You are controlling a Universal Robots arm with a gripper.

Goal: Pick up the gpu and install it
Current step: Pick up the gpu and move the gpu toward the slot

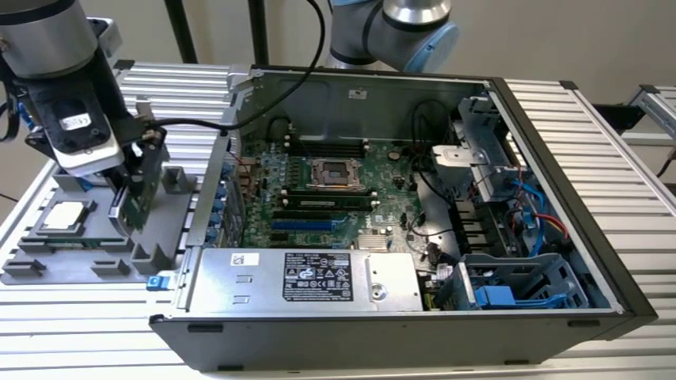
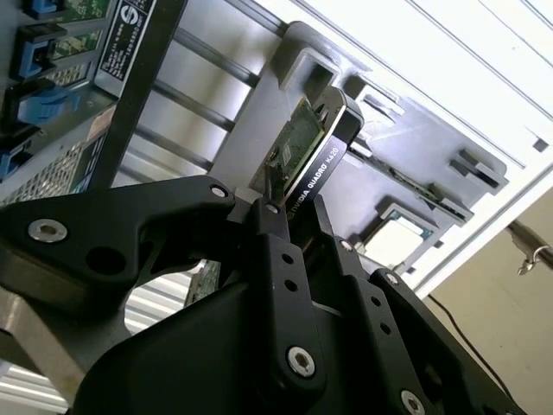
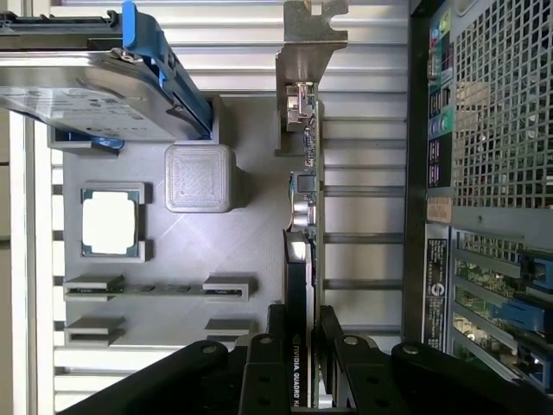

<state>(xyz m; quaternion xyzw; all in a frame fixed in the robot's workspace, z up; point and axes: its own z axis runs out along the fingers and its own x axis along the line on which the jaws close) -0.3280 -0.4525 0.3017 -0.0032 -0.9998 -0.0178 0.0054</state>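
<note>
The gpu (image 1: 131, 204) stands on edge over the grey parts tray (image 1: 43, 269) at the exterior view's left, beside the open computer case (image 1: 549, 198). My gripper (image 1: 135, 178) comes down on it from above. In both wrist views the fingers (image 3: 278, 346) press on the card's two faces, one on the black shroud (image 2: 324, 160) and one on the green board (image 3: 316, 216). The silver bracket (image 3: 308, 52) is at the card's far end. The gripper (image 3: 304, 316) is shut on the card (image 2: 302, 147). Whether the card has left its tray slot I cannot tell.
On the tray lie a square silver processor chip (image 3: 112, 222) and a silver hard drive with blue clips (image 3: 86, 86). Inside the case are the motherboard (image 1: 328, 198), the power supply (image 1: 306, 277) near the front and drive cages (image 1: 518, 285) at the exterior view's right.
</note>
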